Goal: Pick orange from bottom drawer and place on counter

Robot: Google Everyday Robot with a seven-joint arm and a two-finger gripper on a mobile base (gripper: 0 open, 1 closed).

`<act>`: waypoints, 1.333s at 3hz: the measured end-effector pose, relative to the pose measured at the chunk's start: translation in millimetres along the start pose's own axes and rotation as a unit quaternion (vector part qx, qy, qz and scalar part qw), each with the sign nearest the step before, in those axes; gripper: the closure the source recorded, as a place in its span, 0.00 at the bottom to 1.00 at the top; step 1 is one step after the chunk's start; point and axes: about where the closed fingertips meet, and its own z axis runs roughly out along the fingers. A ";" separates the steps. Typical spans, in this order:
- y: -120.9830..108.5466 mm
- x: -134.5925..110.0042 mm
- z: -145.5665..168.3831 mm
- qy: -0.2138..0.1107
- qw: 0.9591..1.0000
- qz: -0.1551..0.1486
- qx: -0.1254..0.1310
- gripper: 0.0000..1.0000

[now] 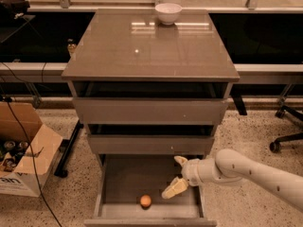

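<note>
**Camera view: orange in the open bottom drawer, end effector spread and empty beside it**

Camera view has the orange [146, 201] lying on the floor of the bottom drawer [125, 178], close to the low front panel and slightly left of the middle. The drawer is pulled out, and the fruit sits at 6 o'clock in the frame with nothing touching it.

At about 2 o'clock from the orange, near but apart from it, the end effector [177, 175] hangs inside the drawer by the right wall. Its two pale fingers are spread wide and hold nothing. One finger [175, 188] slants down toward 8 o'clock and the other points up toward 11 o'clock.

The white arm [255, 171] comes in from the frame edge at 4 o'clock. It slopes up to a rounded wrist above the drawer's right wall, with the forearm nearly level.

Two shallower drawers [150, 110] above are each partly open. The glossy bench [151, 56] tops the cabinet, and a white bowl [168, 12] stands at its 12 o'clock edge. An open cardboard box [26, 145] sits on the speckled floor at 8 o'clock.
</note>
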 end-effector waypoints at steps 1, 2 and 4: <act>-4.6 28.0 31.1 -0.001 1.000 0.016 -0.008 0.00; -3.0 32.8 36.4 -0.002 1.000 0.021 -0.011 0.00; -13.2 35.1 63.5 -0.023 0.999 0.029 -0.005 0.00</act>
